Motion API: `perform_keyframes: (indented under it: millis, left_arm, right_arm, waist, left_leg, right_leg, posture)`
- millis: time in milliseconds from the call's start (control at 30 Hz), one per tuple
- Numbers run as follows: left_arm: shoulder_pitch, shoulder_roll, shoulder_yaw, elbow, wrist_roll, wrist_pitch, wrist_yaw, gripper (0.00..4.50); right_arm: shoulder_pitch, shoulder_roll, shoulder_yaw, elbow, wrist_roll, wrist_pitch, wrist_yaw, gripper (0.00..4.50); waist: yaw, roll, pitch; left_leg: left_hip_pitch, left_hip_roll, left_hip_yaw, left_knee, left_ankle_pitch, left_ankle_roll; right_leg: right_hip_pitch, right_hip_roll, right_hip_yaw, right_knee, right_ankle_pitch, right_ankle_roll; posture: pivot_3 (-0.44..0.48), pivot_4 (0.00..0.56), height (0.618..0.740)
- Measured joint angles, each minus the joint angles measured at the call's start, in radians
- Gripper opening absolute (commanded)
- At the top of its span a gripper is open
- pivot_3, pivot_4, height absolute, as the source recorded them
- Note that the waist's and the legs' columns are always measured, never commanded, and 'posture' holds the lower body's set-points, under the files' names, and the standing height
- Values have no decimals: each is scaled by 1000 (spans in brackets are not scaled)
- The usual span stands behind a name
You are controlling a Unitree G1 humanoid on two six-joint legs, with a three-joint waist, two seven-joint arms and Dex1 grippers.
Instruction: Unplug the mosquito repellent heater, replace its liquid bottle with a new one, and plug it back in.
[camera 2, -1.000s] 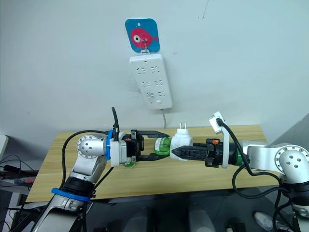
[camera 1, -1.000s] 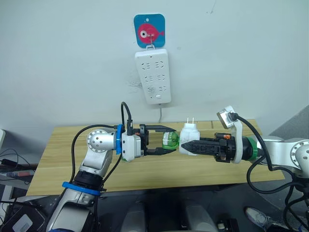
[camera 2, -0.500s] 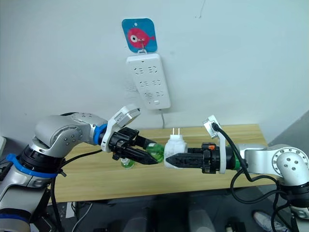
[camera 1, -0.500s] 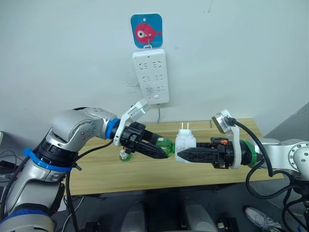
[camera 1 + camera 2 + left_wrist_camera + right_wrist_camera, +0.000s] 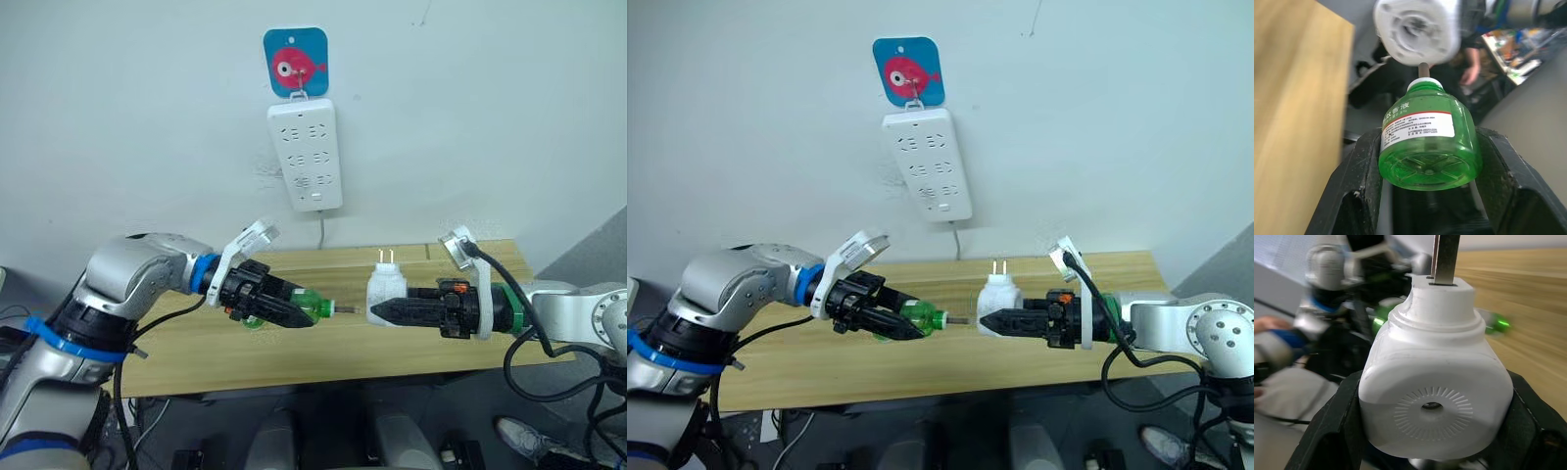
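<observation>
My left gripper (image 5: 306, 315) had its two black fingers clamped on the liquid bottle (image 5: 312, 306), a bright green bottle lying sideways in the grip with its neck pointing right toward the heater. In the left wrist view the bottle's ribbed base faced the camera, a white label with a red stripe wrapped its body, and a thin dark wick stuck out from the neck toward the round white opening of the heater beyond it. My right gripper (image 5: 375, 311) was closed on the mosquito repellent heater (image 5: 386, 291), a small white rounded unit held upright with its two metal prongs pointing up. In the right wrist view the fingers pressed against both sides of the white body, and a ring of fine vent slots around a small hole faced the camera. The bottle and heater were apart, with a small gap between the wick tip and the heater, both held in the air above the wooden table (image 5: 294, 354). A second green bottle sat on the table just behind my left gripper, mostly hidden. On the far wall above the table hung a white power strip (image 5: 306, 154), suspended from a blue square hook plate with a pink fish (image 5: 296, 62), its cord dropping down behind the table.
</observation>
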Motion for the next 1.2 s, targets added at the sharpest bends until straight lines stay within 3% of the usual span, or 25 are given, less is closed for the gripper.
perform_keyframes:
  millis: [200,400,567,767,800,933,1067,1200]
  left_arm:
    - [167,-58,64,-9,139,-246,96,2253]
    - [223,-124,76,-76,180,-319,165,2253]
    - [262,-149,69,-84,227,-369,178,2253]
    - [264,-183,64,-107,246,-377,195,2253]
    - [264,-192,64,-110,248,-376,201,2253]
    - [263,-196,62,-115,249,-374,210,2253]
    - [260,-206,62,-115,250,-374,217,2253]
    - [254,-234,64,-106,257,-381,236,2253]
  right_arm:
    - [-9,18,89,126,-411,5,-139,3052]
    - [-137,169,182,369,-763,81,-266,3052]
    - [-210,262,169,616,-938,86,-253,3052]
    - [-255,324,166,765,-1081,79,-159,3052]
    - [-269,333,160,787,-1110,72,-145,3402]
    - [-276,347,120,792,-1154,68,-127,4465]
    - [-235,323,8,664,-1155,123,-121,4500]
    - [-114,285,-147,430,-1105,235,-79,4500]
  waist:
    - [3,0,0]
    - [3,1,0]
    - [4,1,1]
    - [3,1,1]
    - [3,1,1]
    - [3,1,1]
    - [5,1,1]
    - [5,1,1]
  left_leg:
    - [0,-2,2,0,0,0]
    - [0,-2,3,0,0,0]
    - [0,-2,3,-1,0,0]
    - [0,-2,3,-1,0,0]
    - [0,-2,3,-1,0,0]
    - [0,-2,2,-1,0,0]
    - [0,-3,2,-1,0,0]
    - [0,-3,1,-1,0,0]
  right_leg:
    - [0,-3,1,0,0,0]
    - [-1,-3,2,1,0,0]
    - [-1,-3,2,0,0,0]
    - [-1,-3,2,1,0,0]
    - [-1,-3,2,1,0,0]
    - [-1,-3,1,1,0,0]
    - [0,-4,1,1,0,0]
    - [0,-4,0,1,0,0]
  posture:
    - [-160,192,740]
    - [-142,199,740]
    - [-128,202,740]
    - [-124,199,740]
    - [-124,199,740]
    - [-138,197,740]
    - [-159,197,740]
    - [-179,196,740]
